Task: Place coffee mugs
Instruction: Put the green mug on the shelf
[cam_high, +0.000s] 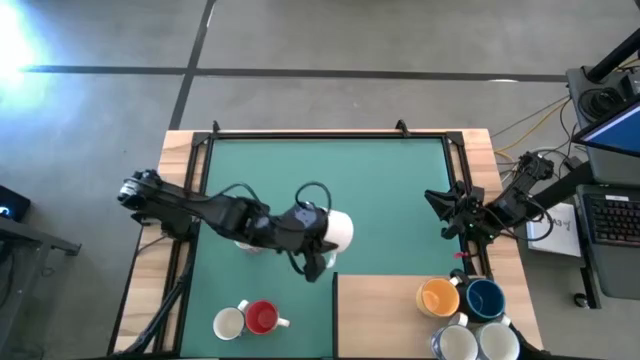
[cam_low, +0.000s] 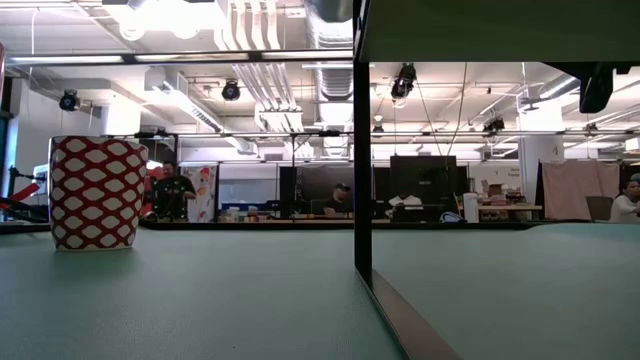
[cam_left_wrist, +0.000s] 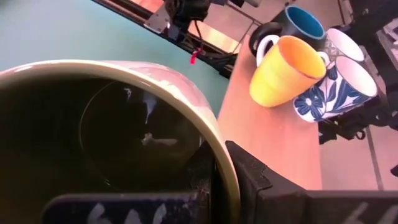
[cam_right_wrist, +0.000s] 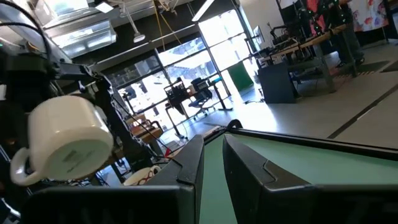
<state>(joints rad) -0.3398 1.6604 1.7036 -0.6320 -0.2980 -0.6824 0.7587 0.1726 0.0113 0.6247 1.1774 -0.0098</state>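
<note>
My left pincer (cam_high: 318, 262) is closed tight on the rim of a white mug (cam_high: 337, 229) with an olive-green inside, one finger (cam_left_wrist: 249, 177) outside the wall and the other within, and I hold it tipped on its side above the middle of the green surface (cam_high: 380, 190), clear of the mat. From my right wrist I see that same mug's pale base and handle hanging in the air. My right pincer (cam_high: 441, 213) waits at the right edge of the surface, its fingers (cam_right_wrist: 186, 163) close together with only a slim gap and nothing between them. On the wooden board (cam_high: 375, 320) at the near right corner stand an orange mug (cam_high: 438, 297) and a dark blue mug (cam_high: 485, 297) side by side, with two white mugs (cam_high: 476, 343) just beside them nearer the edge. At the near left, a white mug (cam_high: 229, 322) and a red mug (cam_high: 262, 317) sit touching on the green mat.
</note>
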